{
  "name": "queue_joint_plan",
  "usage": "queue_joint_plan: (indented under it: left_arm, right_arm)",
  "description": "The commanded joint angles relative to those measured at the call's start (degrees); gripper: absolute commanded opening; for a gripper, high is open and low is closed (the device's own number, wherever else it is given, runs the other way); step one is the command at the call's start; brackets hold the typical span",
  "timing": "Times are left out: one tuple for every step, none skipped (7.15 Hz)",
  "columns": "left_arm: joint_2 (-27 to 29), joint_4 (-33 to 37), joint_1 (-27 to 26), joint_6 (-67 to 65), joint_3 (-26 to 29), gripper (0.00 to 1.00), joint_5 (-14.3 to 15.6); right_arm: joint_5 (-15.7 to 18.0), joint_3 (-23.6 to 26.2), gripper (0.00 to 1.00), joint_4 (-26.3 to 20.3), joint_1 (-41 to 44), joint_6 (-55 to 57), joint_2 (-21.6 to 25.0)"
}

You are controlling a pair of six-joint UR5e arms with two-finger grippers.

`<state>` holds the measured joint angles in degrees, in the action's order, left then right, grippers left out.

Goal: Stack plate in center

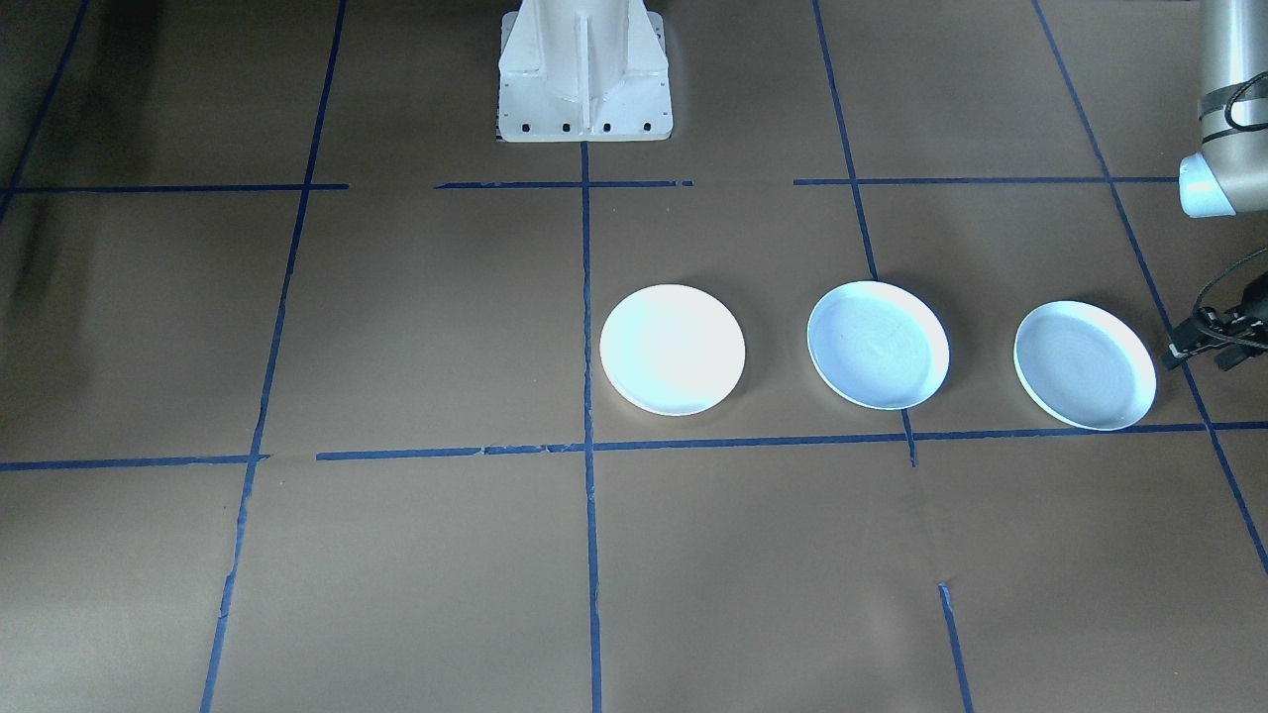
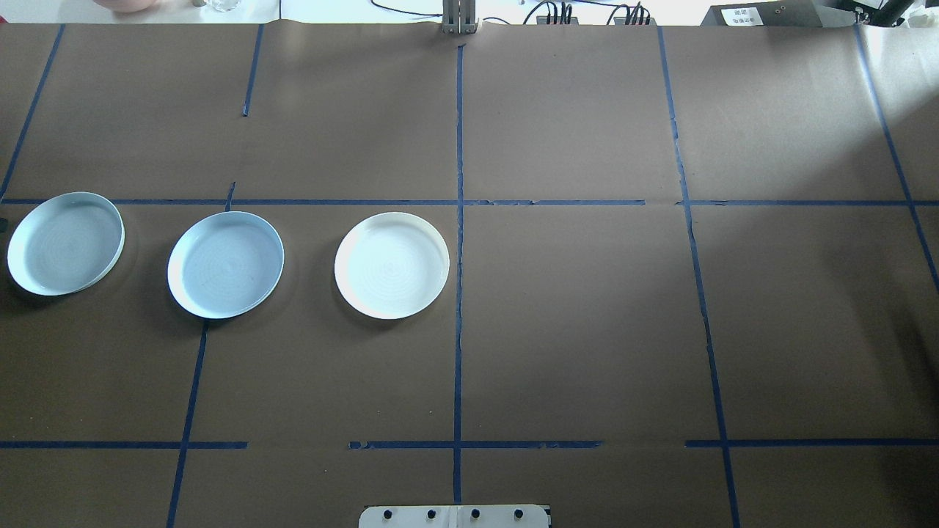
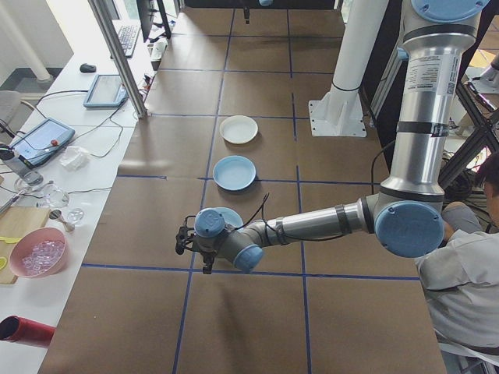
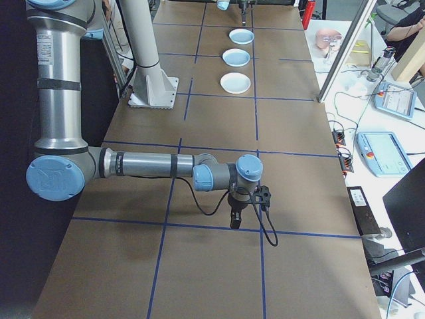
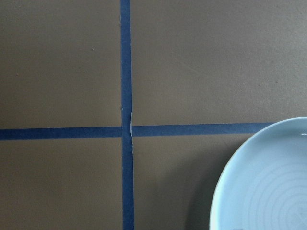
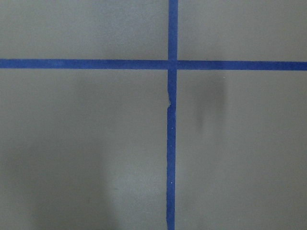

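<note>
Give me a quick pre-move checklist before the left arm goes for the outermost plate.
1. Plates separate, none stacked yet: ok. The outer plate, middle plate and white plate lie apart in a row.
2. White plate near the table's center line: ok, just to its left in the overhead view.
3. Left gripper near the outer plate: ok, beside it in the left side view.
4. Left gripper open: cannot tell.
5. Right gripper away from the plates: ok, far down the table.
6. Path along the row free of other things: ok.
</note>
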<state>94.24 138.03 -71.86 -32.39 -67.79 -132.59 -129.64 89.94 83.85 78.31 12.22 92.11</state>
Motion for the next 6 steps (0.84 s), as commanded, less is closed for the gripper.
queue_joint_plan:
  left_arm:
    - [0.5, 0.3, 1.7, -1.4, 0.7, 0.82, -0.3]
    - [1.3, 0.3, 2.1, -1.5, 1.2, 0.81, -0.3]
    - [1.8, 0.9, 2.4, -1.8, 2.4, 0.78, -2.0]
    - [1.8, 2.1, 2.5, -1.9, 3.2, 0.72, -2.2]
    - [1.9, 2.5, 2.5, -1.9, 3.5, 0.66, -2.2]
    - [1.9, 2.6, 2.6, -1.9, 3.7, 0.58, -2.3]
  right_arm:
    - [0.0, 0.0, 1.0, 0.0, 0.0, 0.0, 0.0]
    - [0.0, 0.0, 1.0, 0.0, 0.0, 0.0, 0.0]
    - [0.0, 0.0, 1.0, 0.0, 0.0, 0.0, 0.0]
    - [0.0, 0.0, 1.0, 0.0, 0.0, 0.0, 0.0]
    - [0.0, 0.0, 1.0, 0.0, 0.0, 0.0, 0.0]
    - [0.0, 0.0, 1.0, 0.0, 0.0, 0.0, 0.0]
